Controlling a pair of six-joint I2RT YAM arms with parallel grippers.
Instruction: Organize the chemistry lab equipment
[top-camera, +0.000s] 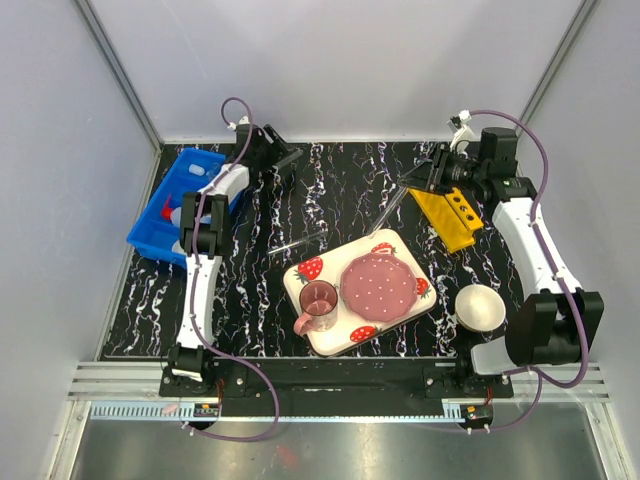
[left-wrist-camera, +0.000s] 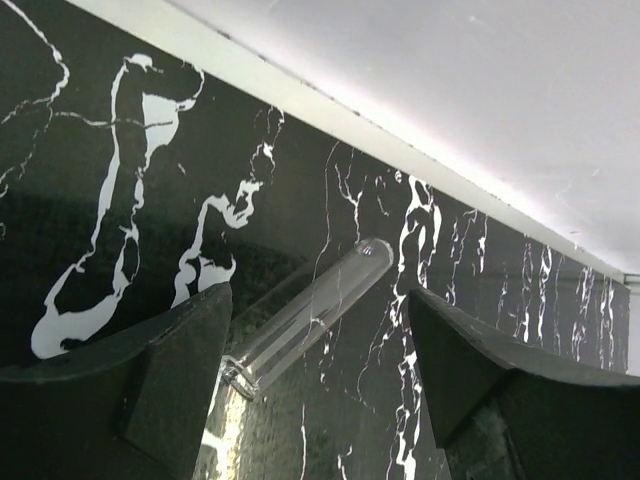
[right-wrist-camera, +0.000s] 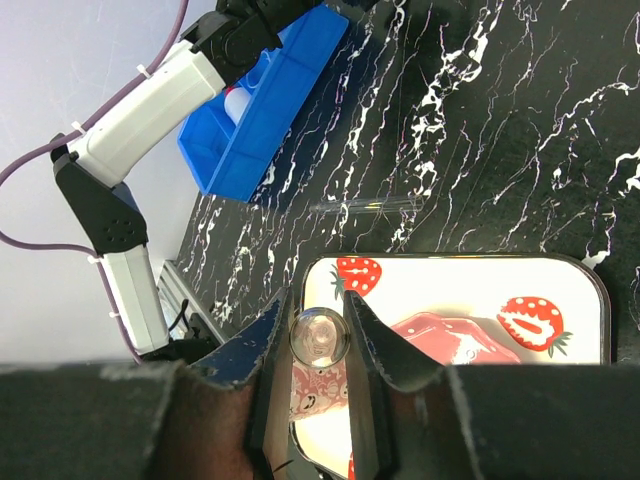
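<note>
My right gripper (top-camera: 433, 180) is shut on a thin clear glass tube (top-camera: 393, 208) and holds it above the table, left of the yellow holed rack (top-camera: 450, 215). In the right wrist view the tube's round end (right-wrist-camera: 320, 337) sits pinched between the fingers (right-wrist-camera: 372, 345). My left gripper (top-camera: 288, 158) is open at the table's far edge. A second glass tube (left-wrist-camera: 300, 320) lies on the table between its jaws, close to the left finger (left-wrist-camera: 190, 350). A third tube (top-camera: 295, 243) lies mid-table. A white squeeze bottle with a red spout (top-camera: 176, 212) lies in the blue bin (top-camera: 150, 235).
A strawberry-print tray (top-camera: 300, 285) with a pink plate (top-camera: 380, 285) and a pink cup (top-camera: 318, 300) stands at front centre. A white bowl (top-camera: 480, 306) stands to its right. The blue bin is at the left edge. White walls enclose the table.
</note>
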